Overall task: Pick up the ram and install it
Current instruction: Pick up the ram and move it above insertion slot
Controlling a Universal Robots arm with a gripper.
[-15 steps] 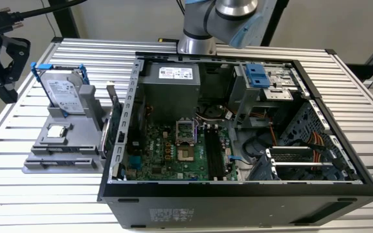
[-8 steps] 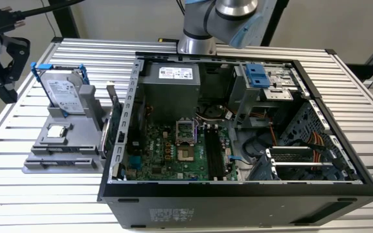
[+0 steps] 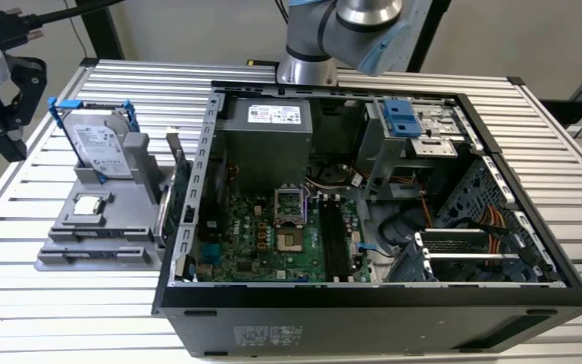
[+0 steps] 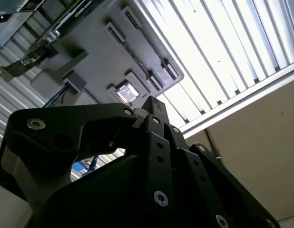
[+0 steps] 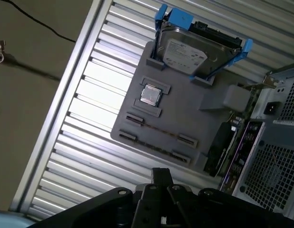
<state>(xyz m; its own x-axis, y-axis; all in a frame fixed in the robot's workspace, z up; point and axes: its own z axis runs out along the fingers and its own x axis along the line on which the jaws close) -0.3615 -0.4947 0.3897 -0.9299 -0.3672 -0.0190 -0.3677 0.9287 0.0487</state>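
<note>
Exterior view looks steeply down on the open computer case [image 3: 372, 303]; all three views share the grey parts holder [image 3: 119, 227] [image 4: 90, 52] [image 5: 185, 118].

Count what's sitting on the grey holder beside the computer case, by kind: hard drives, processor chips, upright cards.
hard drive: 1
processor chip: 1
upright card: 1
Total: 3

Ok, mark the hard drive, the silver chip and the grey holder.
hard drive [image 5: 185, 53]: first wrist view, its labelled face.
silver chip [image 5: 150, 95]: first wrist view, its middle.
grey holder [image 5: 185, 114]: first wrist view, bare top surface.
</note>
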